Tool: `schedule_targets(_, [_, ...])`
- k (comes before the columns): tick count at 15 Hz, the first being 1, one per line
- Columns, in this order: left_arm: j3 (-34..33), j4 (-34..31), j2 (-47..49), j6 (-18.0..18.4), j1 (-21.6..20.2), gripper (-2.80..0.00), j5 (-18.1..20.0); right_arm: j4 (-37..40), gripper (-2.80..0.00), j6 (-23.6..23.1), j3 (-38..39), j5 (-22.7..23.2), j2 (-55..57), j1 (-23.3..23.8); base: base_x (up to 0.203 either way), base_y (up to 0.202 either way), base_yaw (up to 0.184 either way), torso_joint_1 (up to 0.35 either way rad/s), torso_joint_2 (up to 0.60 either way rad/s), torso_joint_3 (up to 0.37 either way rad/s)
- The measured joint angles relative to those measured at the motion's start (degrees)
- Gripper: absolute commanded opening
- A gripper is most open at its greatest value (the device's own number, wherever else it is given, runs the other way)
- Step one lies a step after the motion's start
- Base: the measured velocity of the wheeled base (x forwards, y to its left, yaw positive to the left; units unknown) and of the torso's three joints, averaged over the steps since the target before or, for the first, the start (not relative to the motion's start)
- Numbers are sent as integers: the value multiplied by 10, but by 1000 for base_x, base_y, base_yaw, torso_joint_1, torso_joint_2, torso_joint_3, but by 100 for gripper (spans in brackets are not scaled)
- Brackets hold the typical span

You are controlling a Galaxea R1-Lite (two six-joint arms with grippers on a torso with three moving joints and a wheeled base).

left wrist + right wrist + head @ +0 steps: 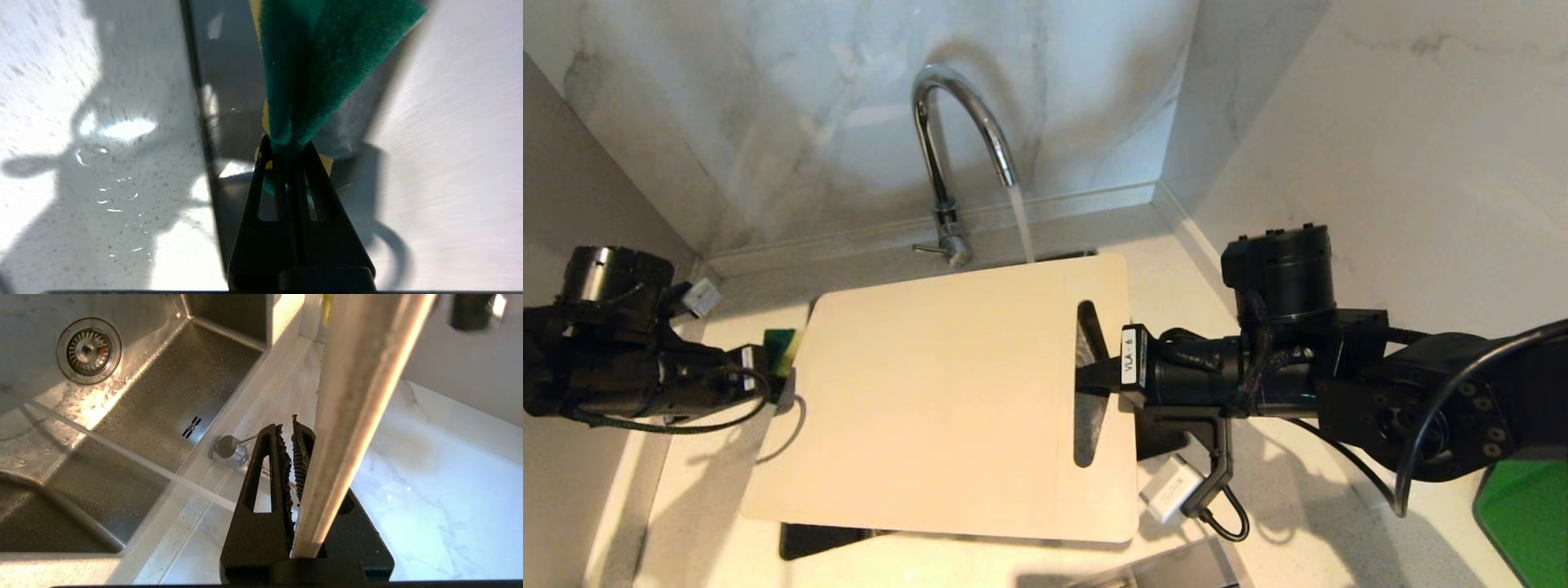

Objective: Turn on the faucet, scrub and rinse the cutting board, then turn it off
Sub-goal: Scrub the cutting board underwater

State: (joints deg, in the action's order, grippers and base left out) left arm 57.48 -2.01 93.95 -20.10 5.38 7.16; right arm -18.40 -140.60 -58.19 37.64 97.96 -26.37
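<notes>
Both arms reach in from the sides. Right gripper (1094, 377) pinches the cutting board (947, 392) at its handle slot and holds it flat above the sink (122, 416). Left gripper (783, 366) squeezes a green and yellow sponge (783, 341) just beside the board's opposite edge. Water runs from the faucet (956, 131) behind the board's far edge.

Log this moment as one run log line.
faucet: running | right gripper: shut on cutting board | left gripper: shut on sponge, at board's edge

Your robot's matte black arms, looped black cables, white "VLA-6" label (1129, 358), small white wrist boxes.
</notes>
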Motion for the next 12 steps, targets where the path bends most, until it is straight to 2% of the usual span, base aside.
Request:
schedule_targets(3, [84,-81,-29,-21,-6,-280,6,-2,-280,0,1,0,-1,0,0,0,0,0,0,0])
schedule_targets(6, [142,-116,-45,-28,-12,-280,7,-37,-280,9,21,-2,-1,-1,0,0,0,0,0,0])
schedule_targets(8, [177,-153,-57,-30,-1,-280,7,-52,-280,13,28,-1,0,-1,0,0,0,0,0,0])
schedule_targets(10, [208,-190,-69,-42,32,-280,6,-52,-280,13,30,-1,0,-1,0,0,0,0,0,0])
schedule_targets(12, [221,-212,-79,-55,94,-280,-3,-51,-280,16,28,-1,0,-1,0,0,0,0,0,0])
